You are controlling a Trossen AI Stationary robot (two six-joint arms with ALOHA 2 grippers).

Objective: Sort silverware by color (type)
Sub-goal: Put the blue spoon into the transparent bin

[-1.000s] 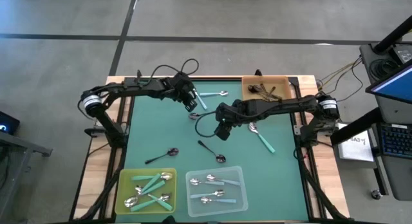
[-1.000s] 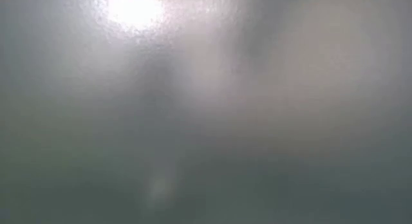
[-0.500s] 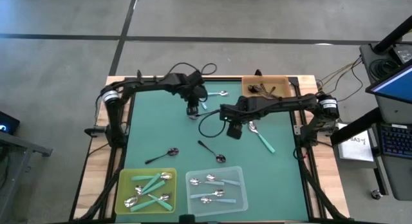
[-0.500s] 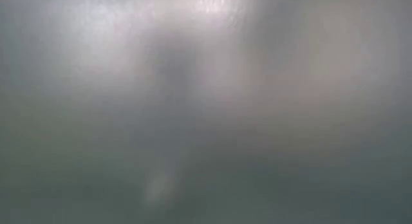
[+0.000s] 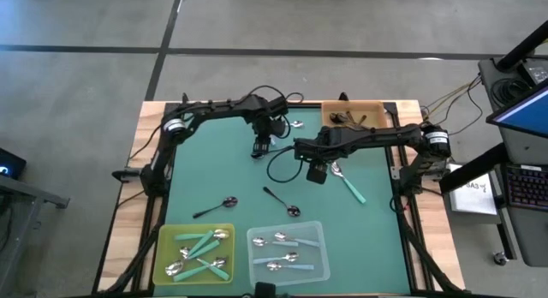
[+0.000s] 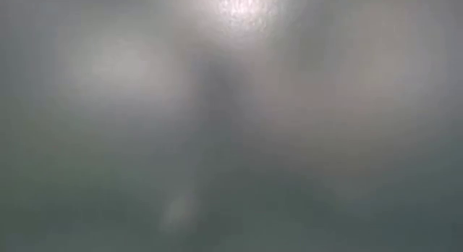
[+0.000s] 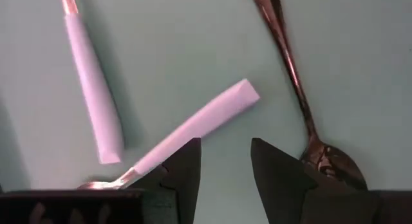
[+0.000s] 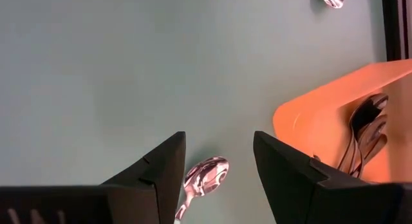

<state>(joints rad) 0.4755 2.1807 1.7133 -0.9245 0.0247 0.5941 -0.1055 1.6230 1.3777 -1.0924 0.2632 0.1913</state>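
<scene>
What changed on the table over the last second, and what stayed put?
The left gripper swung right along the far side and opened over two light blue spoons. The right gripper shifted slightly right, open, above a spoon. The yellow tray, clear tray and orange tray stayed put.

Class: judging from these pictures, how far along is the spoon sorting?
Done: spoons lie in the yellow tray, clear tray and orange tray. In hand: nothing; left gripper and right gripper hover open. Left: loose spoons, such as the black spoon.

left gripper [image 5: 259,150]: mid-table, pointing down, jaws parted | right gripper [image 5: 315,173]: mid-table, jaws wide apart
</scene>
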